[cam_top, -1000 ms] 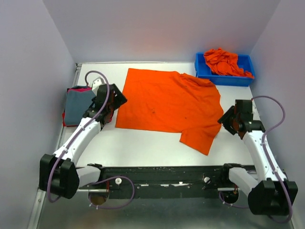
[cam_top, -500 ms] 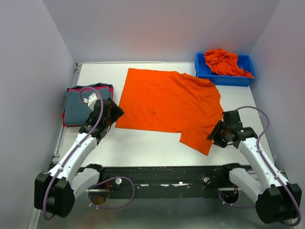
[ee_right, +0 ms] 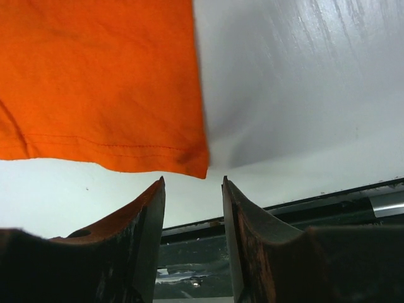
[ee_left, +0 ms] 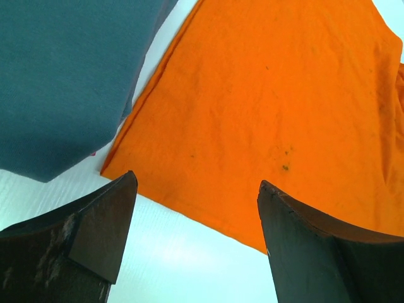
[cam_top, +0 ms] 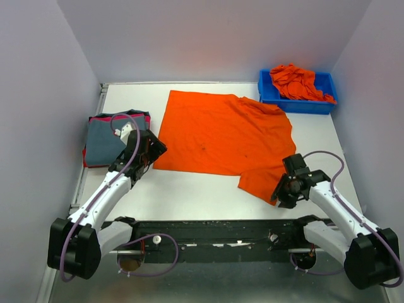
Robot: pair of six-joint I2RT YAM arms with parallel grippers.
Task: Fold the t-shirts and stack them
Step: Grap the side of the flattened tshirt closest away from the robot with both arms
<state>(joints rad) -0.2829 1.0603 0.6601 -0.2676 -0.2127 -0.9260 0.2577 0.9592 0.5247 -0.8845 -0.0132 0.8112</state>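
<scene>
An orange t-shirt (cam_top: 221,136) lies spread flat in the middle of the table. My left gripper (cam_top: 150,151) is open and empty, just off the shirt's near left corner (ee_left: 110,169). My right gripper (cam_top: 281,192) is open and empty, at the tip of the shirt's near right sleeve (ee_right: 196,165). A folded grey-blue shirt (cam_top: 104,139) lies on a red-pink one (cam_top: 95,118) at the left edge; it also shows in the left wrist view (ee_left: 57,82). More orange shirts (cam_top: 293,82) are heaped in the bin.
A blue plastic bin (cam_top: 268,95) stands at the far right corner. The black mounting rail (cam_top: 221,230) runs along the near edge and shows in the right wrist view (ee_right: 315,202). Grey walls close the sides and back.
My right gripper has swung down and left, from beside the shirt's right side to the tip of the near sleeve. My left gripper has moved nearer, off the folded stack to the shirt's near left corner.
</scene>
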